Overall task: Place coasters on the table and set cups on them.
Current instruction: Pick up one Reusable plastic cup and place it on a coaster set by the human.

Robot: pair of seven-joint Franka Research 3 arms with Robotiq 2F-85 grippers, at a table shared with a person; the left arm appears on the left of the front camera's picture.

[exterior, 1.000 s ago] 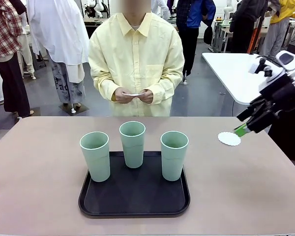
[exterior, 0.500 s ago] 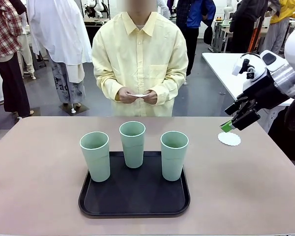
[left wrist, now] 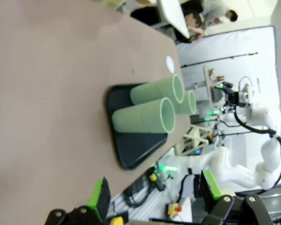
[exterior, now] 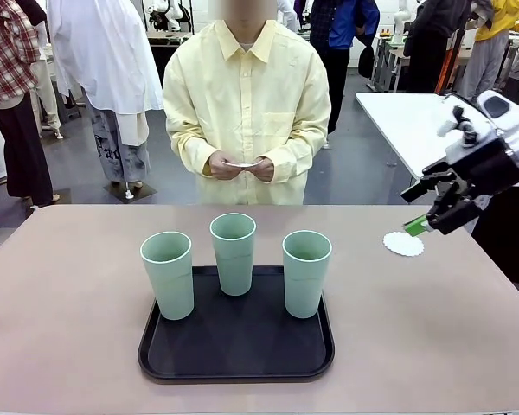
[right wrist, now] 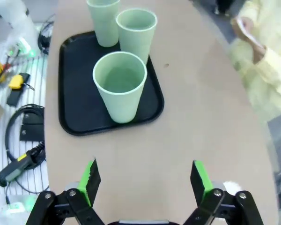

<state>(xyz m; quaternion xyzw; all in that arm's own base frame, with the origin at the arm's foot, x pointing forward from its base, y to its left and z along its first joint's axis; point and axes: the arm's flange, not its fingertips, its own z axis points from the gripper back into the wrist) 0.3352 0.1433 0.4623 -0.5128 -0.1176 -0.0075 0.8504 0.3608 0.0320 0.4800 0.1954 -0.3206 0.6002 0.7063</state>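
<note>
White coaster lies by the surface's right edge beneath the released right claw; a low swing toward the cups could brush it off; left claw also released

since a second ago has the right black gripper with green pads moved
Yes: the right gripper has shifted slightly sideways above the round white paper coaster, which stayed put.
</note>
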